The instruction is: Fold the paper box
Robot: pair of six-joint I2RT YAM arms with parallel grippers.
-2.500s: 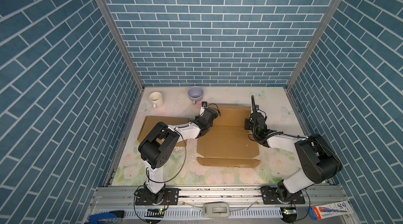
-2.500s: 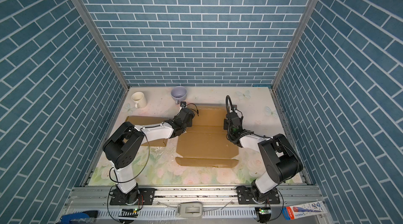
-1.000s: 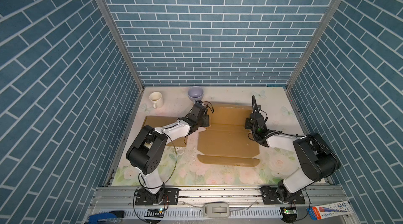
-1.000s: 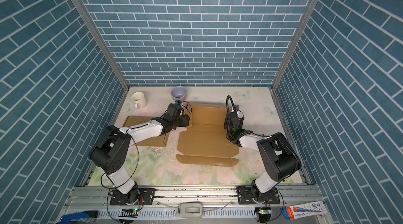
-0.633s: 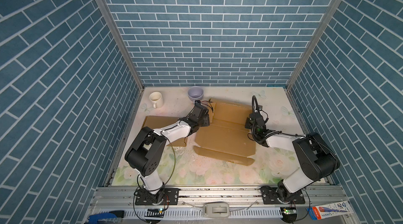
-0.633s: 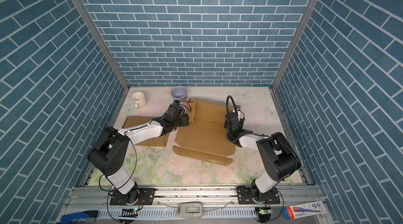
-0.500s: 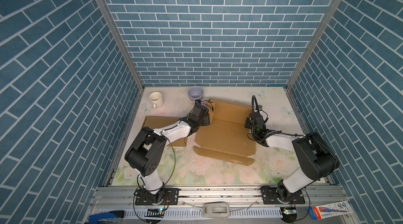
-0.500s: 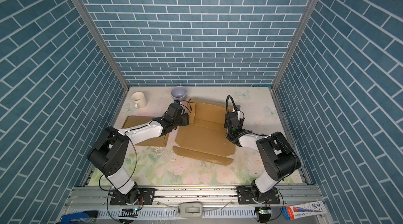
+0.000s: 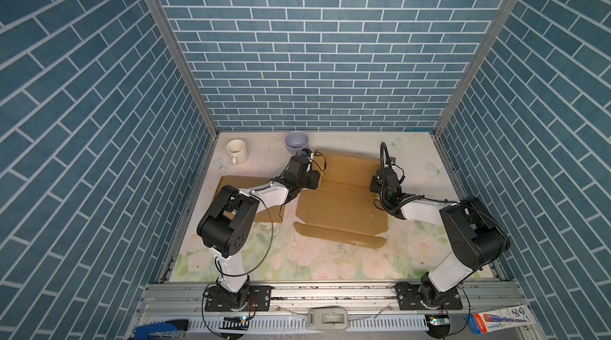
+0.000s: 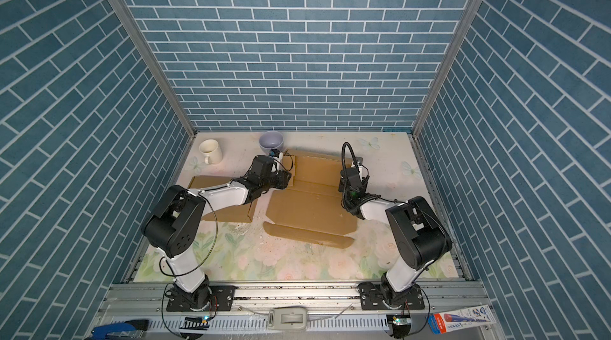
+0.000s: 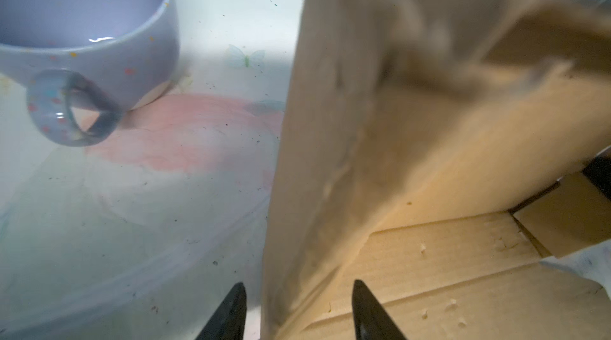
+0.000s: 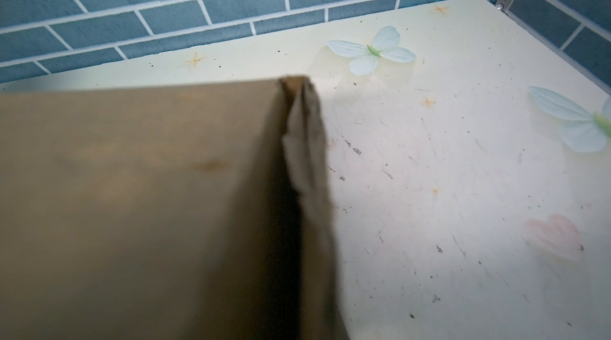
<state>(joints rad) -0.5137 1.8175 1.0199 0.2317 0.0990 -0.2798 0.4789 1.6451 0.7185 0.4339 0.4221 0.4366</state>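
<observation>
Two jaws of the left end effector [image 11: 299,313] stand apart, astride the edge of a raised flap on the paper box [image 9: 340,212]. The right end effector [image 9: 375,186] is closed at the box's right edge; whether it pinches cardboard cannot be told. The box lies mid-desk [image 9: 330,265] between the arms, with a lilac mug [image 9: 296,143] just beyond its far left corner.

Blue brick-pattern walls [image 9: 314,57] on three sides; pale floral tabletop [image 9: 330,262]; aluminium corner posts [image 9: 176,50]; metal front rail [image 9: 330,292].
</observation>
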